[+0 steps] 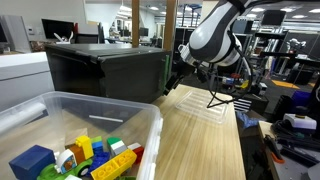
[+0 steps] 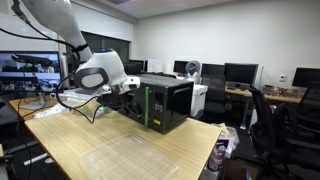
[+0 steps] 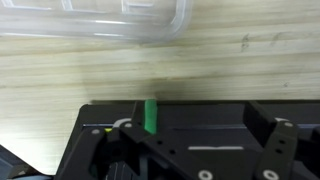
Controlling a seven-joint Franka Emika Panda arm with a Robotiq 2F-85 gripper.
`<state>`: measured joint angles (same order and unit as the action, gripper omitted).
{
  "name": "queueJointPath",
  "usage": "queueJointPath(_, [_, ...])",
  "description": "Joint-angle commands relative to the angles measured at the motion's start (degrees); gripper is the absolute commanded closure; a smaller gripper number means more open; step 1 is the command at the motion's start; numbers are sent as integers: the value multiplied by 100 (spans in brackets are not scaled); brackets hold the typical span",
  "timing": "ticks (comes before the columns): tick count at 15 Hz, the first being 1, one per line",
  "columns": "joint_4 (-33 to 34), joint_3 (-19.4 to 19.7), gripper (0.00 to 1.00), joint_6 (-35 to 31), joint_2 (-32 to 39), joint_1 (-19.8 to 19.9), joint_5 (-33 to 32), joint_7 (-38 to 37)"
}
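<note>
- Where an exterior view looks across the wooden table (image 1: 205,135), the gripper (image 1: 176,78) hangs low at the end of the white arm (image 1: 212,35), just beside the near corner of a black box (image 1: 105,72) that stands on the table top. A clear bin (image 1: 120,118) fills the foreground, well apart from the gripper, with coloured blocks (image 1: 85,152) heaped inside it (blue, yellow, green and red among them). From here the jaws are too small and dark to read.
- Where an exterior view takes the table from the opposite end, the gripper (image 2: 130,88) again sits close against the side of the black box (image 2: 165,105), above the table (image 2: 70,135) and not touching it as far as I can judge. A clear lid (image 2: 130,160) lies flat on the wood nearer the camera, apart from the box. Monitors (image 2: 240,72) and an office chair (image 2: 275,115) stand behind.
- In the wrist view, the gripper (image 3: 185,138) rises from the bottom edge as a dark frame, and a slim green stripe on the side of the black box shows within it, left of the middle.
- The jaws are not holding that green stripe or anything else; it is seen beyond the gripper.
- Beyond it lies bare wood (image 3: 230,65), then the rim of the clear lid (image 3: 100,22) along the top.
</note>
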<state>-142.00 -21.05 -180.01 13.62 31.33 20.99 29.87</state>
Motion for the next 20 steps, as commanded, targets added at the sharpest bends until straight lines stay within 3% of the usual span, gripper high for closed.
queueJointPath(1, [3, -11, 0, 5, -20, 11, 1, 12])
queueJointPath(20, [205, 323, 0, 111, 1, -207, -83, -131])
